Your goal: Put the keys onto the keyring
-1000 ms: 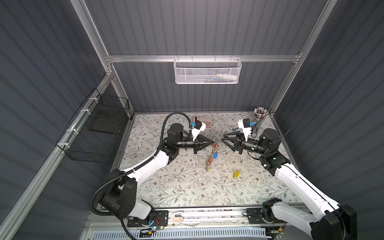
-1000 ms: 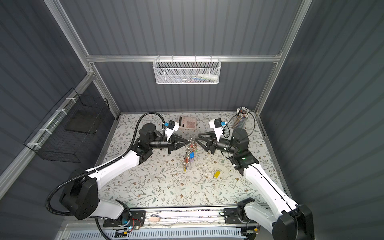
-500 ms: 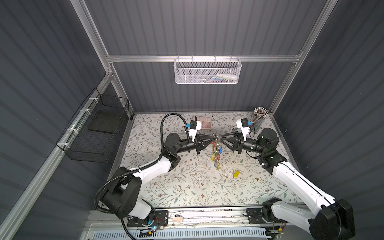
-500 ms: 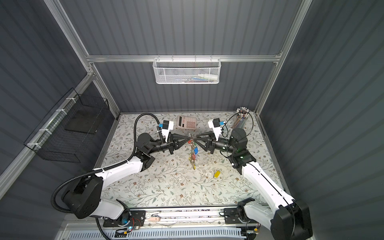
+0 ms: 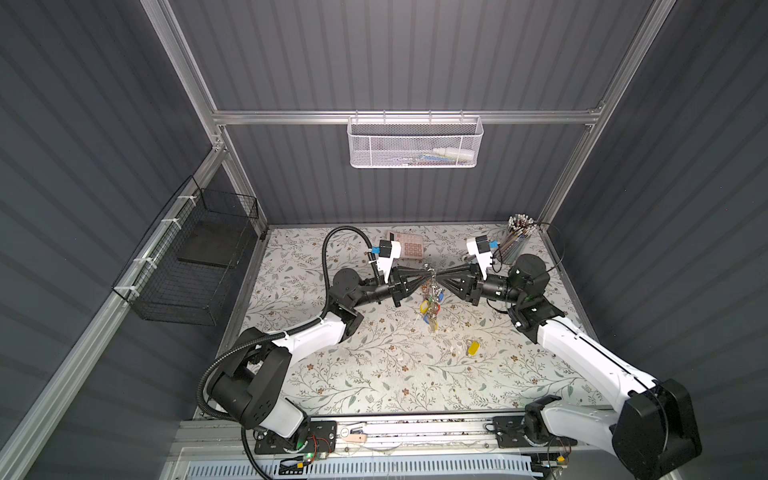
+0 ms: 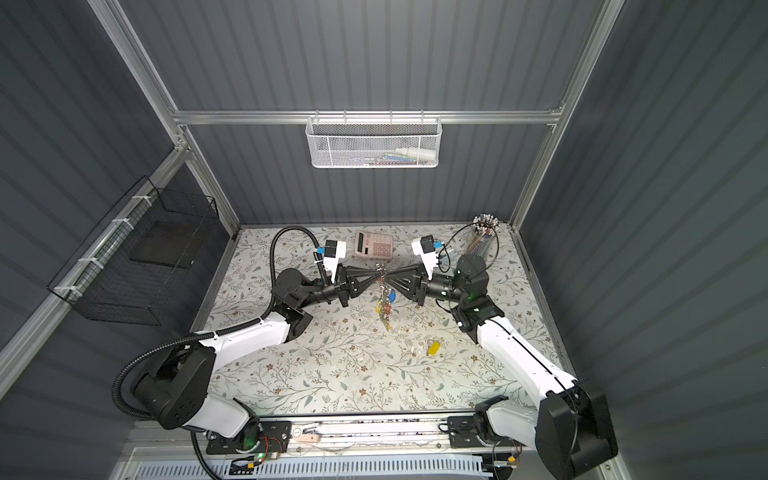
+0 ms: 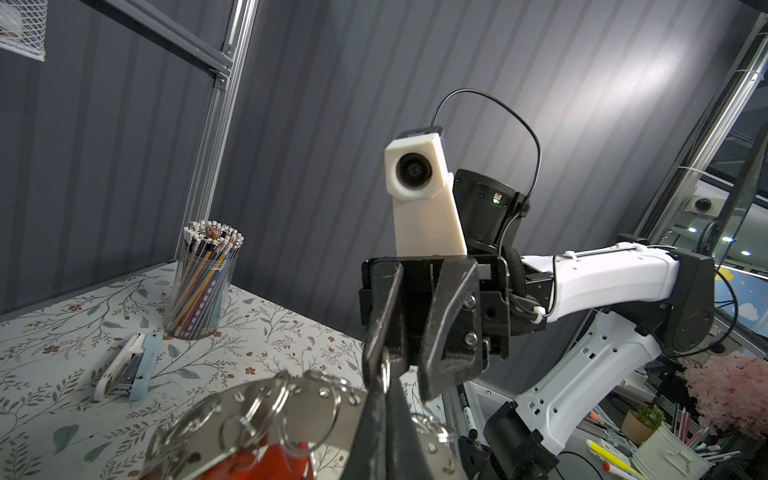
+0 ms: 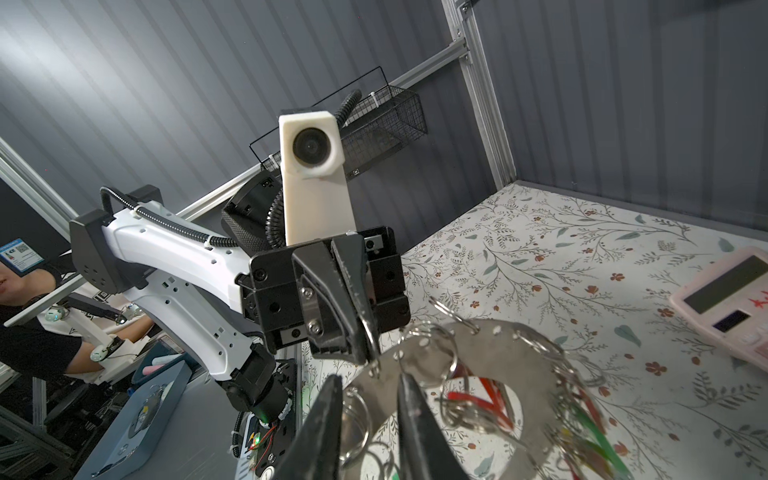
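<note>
left gripper [image 8: 368, 353] clamped keyring [image 8: 498, 345] rim | right gripper [image 8: 369, 380] jaws stood apart astride rim | yellow key [image 5: 473, 348] lay on tabletop [image 5: 374, 374]

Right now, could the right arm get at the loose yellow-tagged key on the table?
Probably yes. The yellow-tagged key lies uncovered on the mat, apart from the keyring that the left gripper holds up. The right gripper, jaws open astride the ring's edge, holds nothing.
</note>
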Action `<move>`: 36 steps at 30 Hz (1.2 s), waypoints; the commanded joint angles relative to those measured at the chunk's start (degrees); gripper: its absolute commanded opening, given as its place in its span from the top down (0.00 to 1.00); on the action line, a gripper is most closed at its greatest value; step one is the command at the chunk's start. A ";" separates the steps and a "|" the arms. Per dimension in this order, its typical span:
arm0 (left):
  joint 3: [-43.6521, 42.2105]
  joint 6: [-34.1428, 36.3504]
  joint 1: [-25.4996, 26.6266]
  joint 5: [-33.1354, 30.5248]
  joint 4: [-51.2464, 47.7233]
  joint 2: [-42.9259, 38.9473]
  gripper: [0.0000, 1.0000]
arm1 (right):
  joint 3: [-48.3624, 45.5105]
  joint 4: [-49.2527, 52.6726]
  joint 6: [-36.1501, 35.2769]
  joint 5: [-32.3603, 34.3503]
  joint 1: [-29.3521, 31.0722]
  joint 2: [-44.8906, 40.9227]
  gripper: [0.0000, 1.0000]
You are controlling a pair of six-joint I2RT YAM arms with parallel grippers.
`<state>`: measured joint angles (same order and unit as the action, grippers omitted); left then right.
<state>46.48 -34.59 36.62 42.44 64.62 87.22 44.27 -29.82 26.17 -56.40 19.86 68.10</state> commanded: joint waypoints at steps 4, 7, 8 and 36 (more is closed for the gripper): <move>1.01 -1.19 0.56 0.14 6.12 1.43 1.00 | 0.79 -3.23 1.11 -1.95 0.20 1.24 0.78; 1.35 -1.43 0.51 0.52 6.55 1.87 1.00 | 0.91 -3.61 1.21 -2.11 0.31 1.56 0.83; 1.33 -1.54 0.55 0.59 6.83 1.94 1.00 | 0.92 -3.64 1.20 -2.08 0.34 1.68 0.85; 12.81 39.54 -3.84 0.85 -63.54 -12.16 0.38 | 9.93 19.76 -17.97 -0.46 0.45 0.74 1.00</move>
<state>56.36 -6.04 32.88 43.11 16.53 76.38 51.03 -13.80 13.58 -56.23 20.05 70.11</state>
